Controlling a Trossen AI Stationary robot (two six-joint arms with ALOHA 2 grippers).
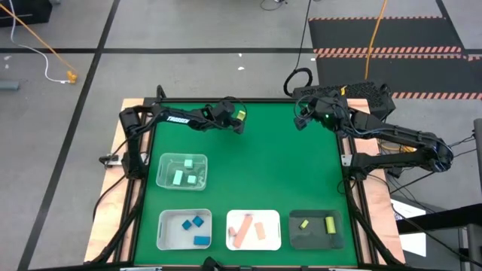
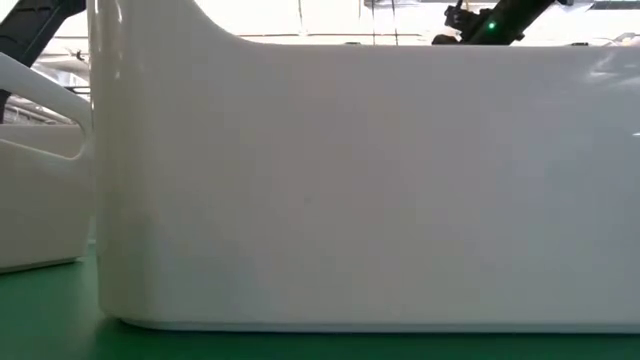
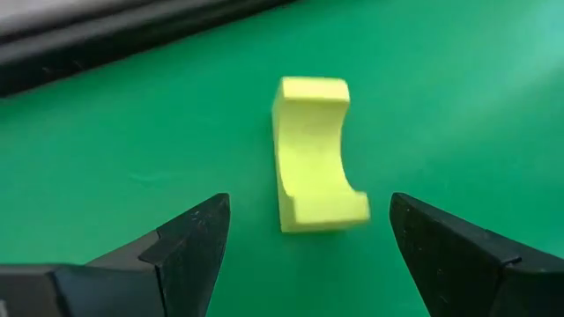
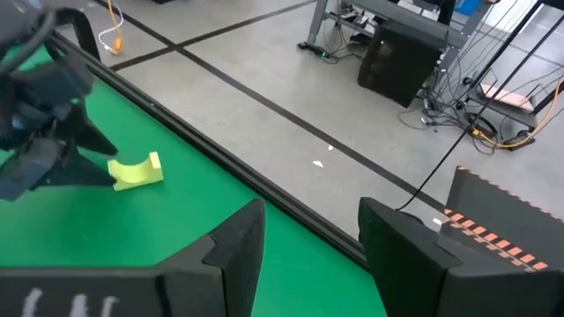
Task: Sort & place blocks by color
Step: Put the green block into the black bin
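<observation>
A yellow-green arch-shaped block (image 3: pixel 313 154) lies on the green mat near the table's far edge (image 1: pixel 241 114). My left gripper (image 3: pixel 308 238) is open just in front of it, with one finger on each side and a gap to the block on both. The right wrist view shows this block (image 4: pixel 137 172) beside the left gripper (image 4: pixel 53 150). My right gripper (image 4: pixel 308 238) is open and hovers at the far right of the mat (image 1: pixel 305 117), holding nothing. The other blocks lie in trays along the near edge and at the mat's left side.
A clear tray (image 1: pixel 162 181) holds mint blocks. A white tray (image 1: pixel 164 237) holds blue ones, another white tray (image 1: pixel 275 218) holds tan bars, and a dark tray (image 1: pixel 316 239) holds two yellow-green blocks. A white tray wall (image 2: pixel 350 180) fills the low view. Bare mat lies mid-table.
</observation>
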